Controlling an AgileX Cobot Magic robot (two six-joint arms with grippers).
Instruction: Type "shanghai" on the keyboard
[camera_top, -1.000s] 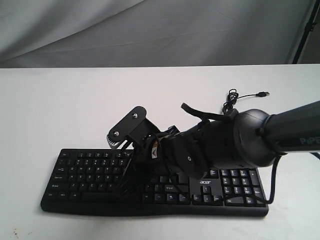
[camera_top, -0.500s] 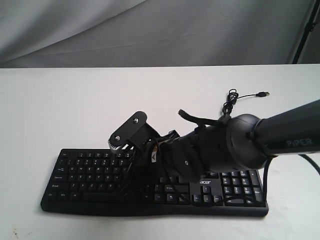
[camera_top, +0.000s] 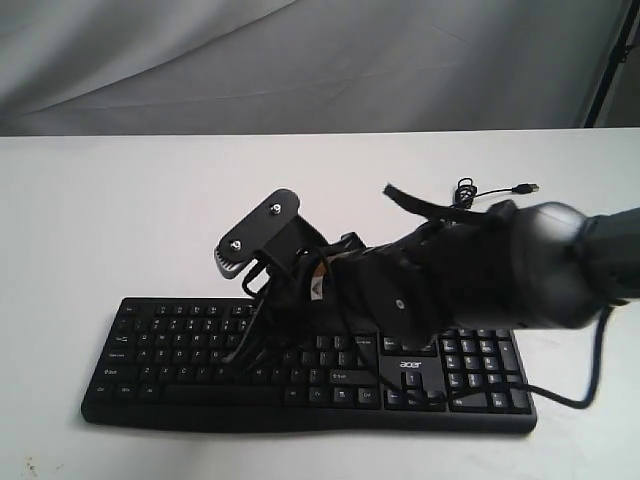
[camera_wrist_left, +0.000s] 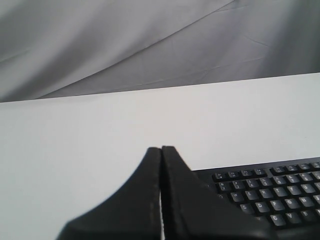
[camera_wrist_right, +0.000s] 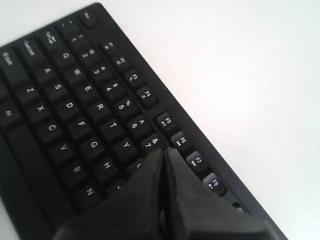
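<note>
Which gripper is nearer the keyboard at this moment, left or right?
Right. The right gripper, shut, is down over the keyboard, its tips close to the Y and 7 keys. The left gripper, also shut, sits short of the keyboard's end, over the white table.

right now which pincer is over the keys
The right pincer, tips by the 7 key of the wide black plastic keyboard; the left pincer is off it, over white table.

- Keyboard (camera_top: 170, 350): black, full-size, white key legends, lying flat on the white table (camera_top: 100, 220) near its front edge, long side running along that edge.
- Number pad at the right end in the exterior view; the middle keys are hidden.
- "acer" logo (camera_top: 411, 365) sits beside the number pad.
- Cable (camera_top: 463, 195): thin, black, looped behind the right end, its plug (camera_top: 527, 188) lying free.
</note>
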